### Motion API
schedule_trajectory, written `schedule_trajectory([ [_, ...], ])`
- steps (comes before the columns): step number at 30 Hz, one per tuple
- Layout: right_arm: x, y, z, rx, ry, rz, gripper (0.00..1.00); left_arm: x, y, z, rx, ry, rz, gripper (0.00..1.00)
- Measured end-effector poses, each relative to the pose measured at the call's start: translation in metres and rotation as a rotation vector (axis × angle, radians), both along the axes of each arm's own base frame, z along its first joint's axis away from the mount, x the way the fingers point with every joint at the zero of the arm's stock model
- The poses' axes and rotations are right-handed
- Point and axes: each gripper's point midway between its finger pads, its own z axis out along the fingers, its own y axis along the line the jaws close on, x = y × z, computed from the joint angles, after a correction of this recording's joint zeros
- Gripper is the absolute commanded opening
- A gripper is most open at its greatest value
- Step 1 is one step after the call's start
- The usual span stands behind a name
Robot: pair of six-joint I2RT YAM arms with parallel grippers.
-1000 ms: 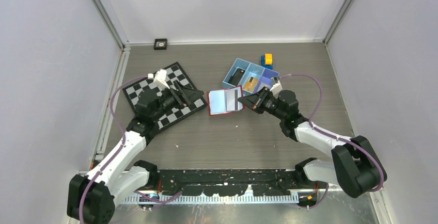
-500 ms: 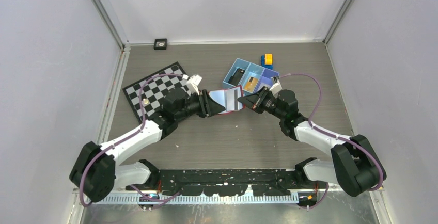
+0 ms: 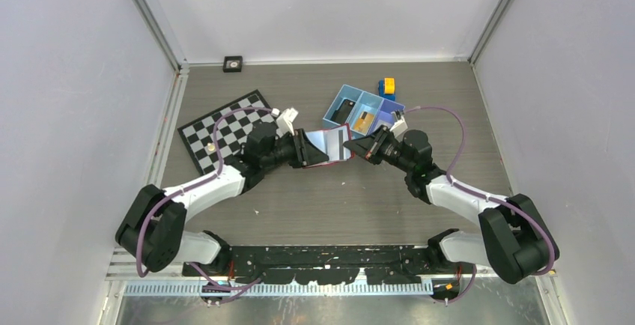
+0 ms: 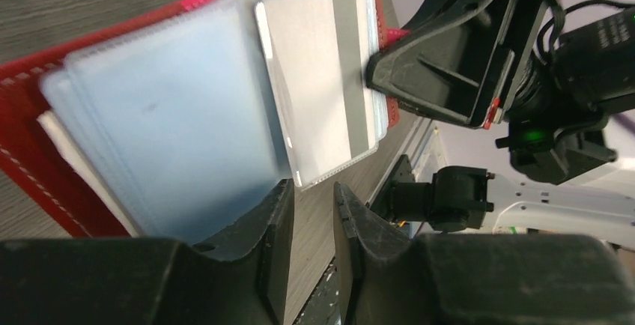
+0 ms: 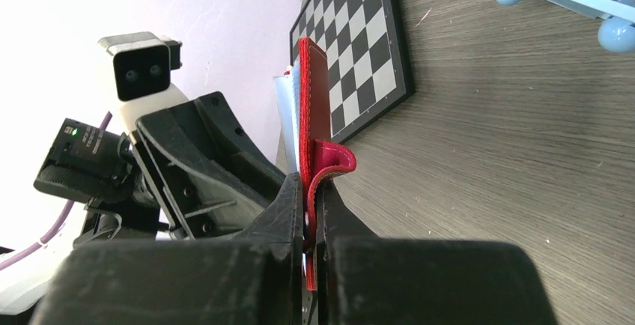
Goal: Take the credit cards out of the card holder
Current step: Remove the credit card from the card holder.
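Card holder (image 3: 333, 144): red, open, mid-table, between both grippers.
Right gripper (image 5: 308, 190): clamped on its red edge.
Left gripper (image 4: 311, 190): jaws narrow, not closed, at the clear sleeve's (image 4: 243, 18) corner.
Grey-striped credit card (image 4: 314, 78): inside that sleeve.

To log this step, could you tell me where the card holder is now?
In the top view, the card holder sits mid-table between the left hand and the right hand, which pinches its red edge, just below the blue tray.
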Motion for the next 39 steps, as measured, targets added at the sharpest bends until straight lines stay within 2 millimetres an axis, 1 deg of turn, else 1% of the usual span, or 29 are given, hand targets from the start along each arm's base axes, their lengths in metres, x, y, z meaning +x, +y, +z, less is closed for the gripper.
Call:
schedule_trajectory([
  [2,0.0,0.001,0.0,0.004,0.0,0.004,0.0,0.006,0.004,0.003,-0.023,0.015,0.013,0.28],
  [5,-0.001,0.002,0.001,0.013,0.002,0.013,0.01,0.02,0.013,0.009,-0.081,0.033,0.044,0.28],
  [9,-0.002,0.006,0.0,0.025,0.004,0.034,0.01,0.029,0.02,0.015,-0.14,0.057,0.06,0.29],
  [13,-0.004,0.012,0.0,0.041,0.001,0.063,0.01,0.027,0.015,0.021,-0.184,0.072,0.027,0.29],
  [16,-0.006,0.016,0.002,0.052,-0.005,0.081,0.01,0.025,0.012,0.022,-0.204,0.084,0.008,0.29],
  [18,-0.007,0.018,0.005,0.057,-0.011,0.09,0.01,0.025,0.011,0.019,-0.21,0.101,0.003,0.3],
  [20,-0.008,0.019,0.005,0.057,-0.014,0.094,0.0,0.026,0.009,0.015,-0.213,0.121,-0.001,0.32],
  [24,-0.007,0.019,0.001,0.047,-0.002,0.092,0.0,0.026,0.008,0.01,-0.214,0.151,-0.001,0.39],
  [28,-0.008,0.019,-0.002,0.037,0.0,0.095,0.01,0.025,0.01,0.002,-0.187,0.173,0.011,0.42],
  [32,-0.009,0.02,-0.003,0.031,-0.001,0.1,0.0,0.024,0.012,-0.001,-0.171,0.177,0.019,0.39],
  [36,-0.009,0.021,-0.002,0.032,-0.004,0.1,0.0,0.024,0.011,0.002,-0.185,0.175,0.011,0.35],
  [39,-0.007,0.022,0.0,0.034,-0.01,0.101,0.0,0.025,0.009,0.005,-0.204,0.174,0.008,0.28],
])
